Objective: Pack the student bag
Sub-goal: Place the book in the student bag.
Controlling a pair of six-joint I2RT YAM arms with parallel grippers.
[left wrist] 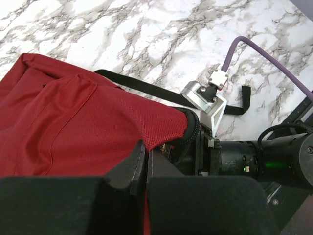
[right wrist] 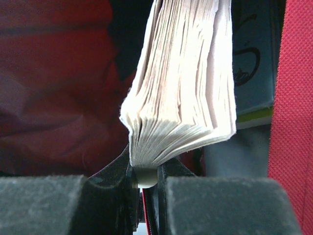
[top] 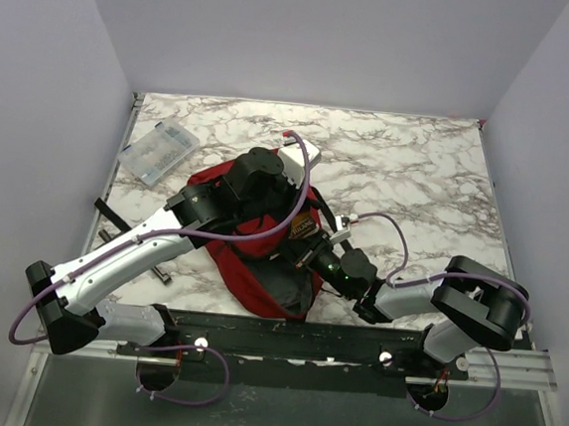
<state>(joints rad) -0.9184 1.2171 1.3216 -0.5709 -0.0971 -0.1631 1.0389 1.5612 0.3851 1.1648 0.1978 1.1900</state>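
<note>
The student bag (top: 250, 270), dark red with black straps, lies in the middle of the table near the arms. My left gripper (left wrist: 145, 149) is shut on the edge of the bag's red fabric (left wrist: 73, 122) and holds it up at the opening. My right gripper (right wrist: 144, 169) reaches into the bag's mouth (top: 306, 250), shut on the corner of a thick book (right wrist: 186, 88) whose fanned page edges face the camera. Red bag cloth (right wrist: 293, 98) surrounds the book. Beside it, inside the bag, stands a teal-covered book (right wrist: 252, 63).
A clear plastic case (top: 158, 152) lies at the back left of the marble table (top: 418, 165). My white camera mount (top: 307, 151) shows behind the left wrist. A black strap (left wrist: 146, 88) trails over the table beside the bag. The right arm's wrist (left wrist: 244, 159) sits close to my left fingers.
</note>
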